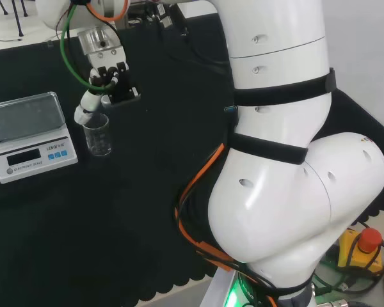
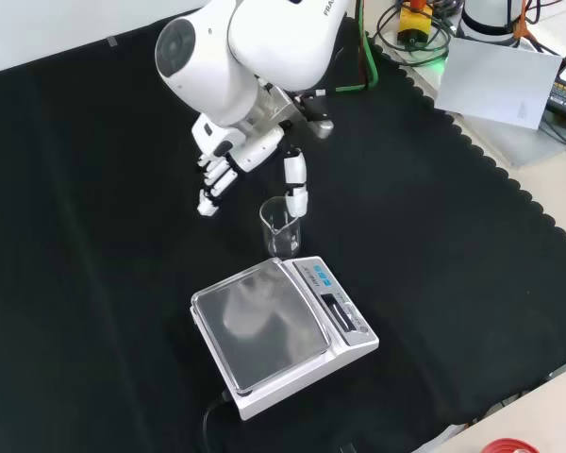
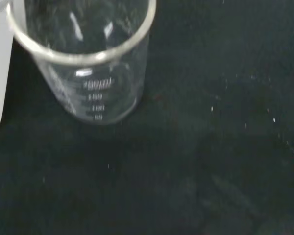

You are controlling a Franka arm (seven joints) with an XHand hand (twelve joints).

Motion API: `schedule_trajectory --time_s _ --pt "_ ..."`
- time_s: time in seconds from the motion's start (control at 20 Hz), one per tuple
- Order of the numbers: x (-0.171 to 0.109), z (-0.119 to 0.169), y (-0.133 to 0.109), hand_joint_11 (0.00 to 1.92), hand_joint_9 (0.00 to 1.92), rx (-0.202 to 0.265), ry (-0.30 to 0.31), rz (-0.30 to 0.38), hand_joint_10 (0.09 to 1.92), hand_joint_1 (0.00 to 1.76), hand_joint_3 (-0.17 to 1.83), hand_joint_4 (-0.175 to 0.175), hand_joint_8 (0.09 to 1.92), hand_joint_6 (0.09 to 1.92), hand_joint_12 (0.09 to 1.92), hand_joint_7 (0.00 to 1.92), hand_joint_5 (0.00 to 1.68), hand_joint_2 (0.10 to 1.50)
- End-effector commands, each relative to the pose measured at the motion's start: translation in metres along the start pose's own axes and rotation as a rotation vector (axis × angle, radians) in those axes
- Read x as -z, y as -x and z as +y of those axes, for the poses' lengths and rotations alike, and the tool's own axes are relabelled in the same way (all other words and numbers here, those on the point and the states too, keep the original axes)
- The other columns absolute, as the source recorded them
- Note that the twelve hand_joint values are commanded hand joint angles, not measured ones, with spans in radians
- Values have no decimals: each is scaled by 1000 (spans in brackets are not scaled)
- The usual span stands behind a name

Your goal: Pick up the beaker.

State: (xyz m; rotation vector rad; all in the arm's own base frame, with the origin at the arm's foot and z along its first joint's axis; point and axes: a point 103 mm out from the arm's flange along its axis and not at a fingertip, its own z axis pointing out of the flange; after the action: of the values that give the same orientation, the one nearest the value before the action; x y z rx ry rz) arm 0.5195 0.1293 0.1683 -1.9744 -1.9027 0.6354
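Hand hovered w/ fingers spread apart over the clear glass beaker, right beside the scale, bare black cloth all around.

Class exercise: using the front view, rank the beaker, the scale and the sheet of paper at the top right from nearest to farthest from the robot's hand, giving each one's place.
1. The beaker, just below the hand, at the thumb's tip.
2. The scale, lower on the cloth, just past the beaker.
3. The sheet of paper, off the cloth at the top right.
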Motion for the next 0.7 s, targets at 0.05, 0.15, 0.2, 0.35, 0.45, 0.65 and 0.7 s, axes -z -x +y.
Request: schedule_trajectory --time_s 0.05,0.15,0.2,0.35,0.45,0.65,0.7 --pt "11 -29 5 0 187 45 -13 -24 869 495 38 80 616 87 1518 0 0 593" --pt "8 -33 4 0 190 53 -12 -40 871 488 36 82 614 87 1521 0 0 590" --pt "4 -32 3 0 192 51 -16 -48 872 486 35 83 614 87 1522 0 0 589" --pt "-14 -24 -3 0 193 47 -47 -42 873 483 34 85 614 87 1525 0 0 588" --pt "-24 -19 -10 0 189 53 -56 -57 871 483 33 87 614 87 1526 0 0 587" --pt "-38 -7 -21 0 178 56 -70 -62 869 487 33 88 614 87 1525 0 0 590" --pt "-40 -5 -24 0 177 56 -72 -62 869 489 33 88 614 87 1524 0 0 591"
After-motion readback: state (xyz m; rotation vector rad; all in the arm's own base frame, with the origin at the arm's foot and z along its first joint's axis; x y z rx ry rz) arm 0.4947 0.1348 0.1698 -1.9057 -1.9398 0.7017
